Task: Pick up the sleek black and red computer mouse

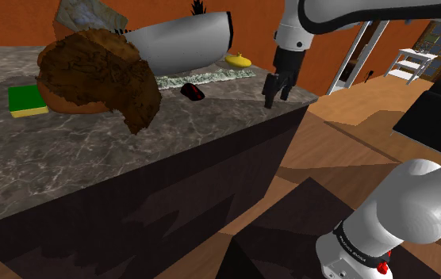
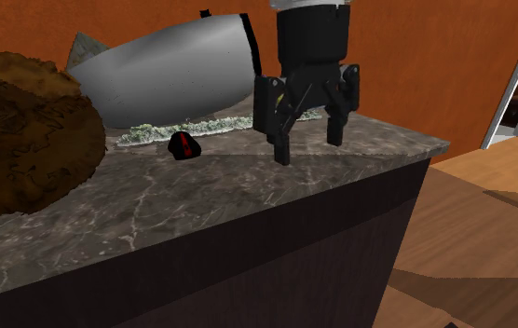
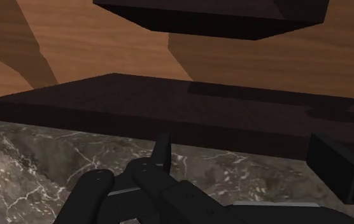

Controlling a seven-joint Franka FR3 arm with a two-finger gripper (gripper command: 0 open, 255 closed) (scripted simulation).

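One mouse (image 1: pixel 193 92), black with a red stripe, flat on the marble tabletop (image 1: pixel 92 170), just in front of a speckled strip (image 1: pixel 207 77) and a big grey drum (image 1: pixel 183 40) lying on its side. Well apart from it, toward the shoulder view's right, the tool (image 1: pixel 278 93): pointing down, low over the tabletop's corner. Spread apart, nothing between the fingers (image 3: pixel 162 149), no contact with the mouse. Bare marble between the two. Brown lump (image 1: pixel 100 75) and green-yellow sponge (image 1: pixel 27 101) further toward the shoulder view's left. Past the tabletop edge, wood floor (image 3: pixel 106 44).
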